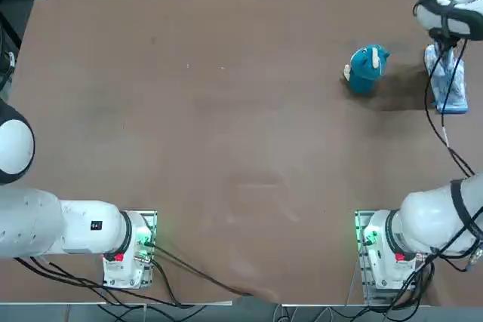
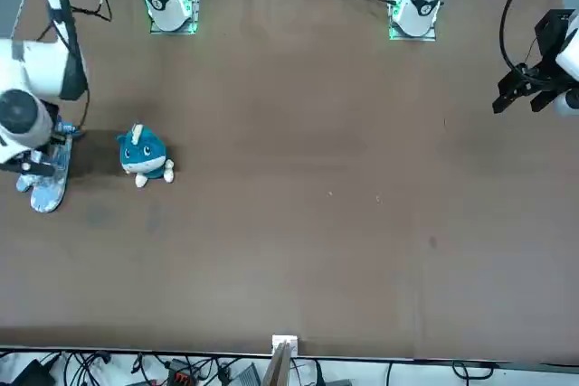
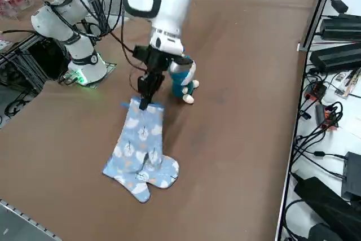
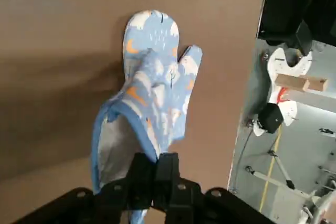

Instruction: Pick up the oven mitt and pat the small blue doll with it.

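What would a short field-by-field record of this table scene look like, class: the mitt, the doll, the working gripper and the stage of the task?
oven mitt: light-blue oven mitt, cuff lifted, finger end on the table
right gripper: right gripper shut on the mitt's cuff edge
small blue doll: small blue doll on the table beside the mitt, apart from it
task stage: mitt grasped, doll not yet patted

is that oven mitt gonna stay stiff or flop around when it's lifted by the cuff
Likely floppy: the oven mitt, pinched at its cuff by the right gripper, sags with its open end gaping. It looks like thin fabric, so probably light. Its far end lies on the table and may drag.
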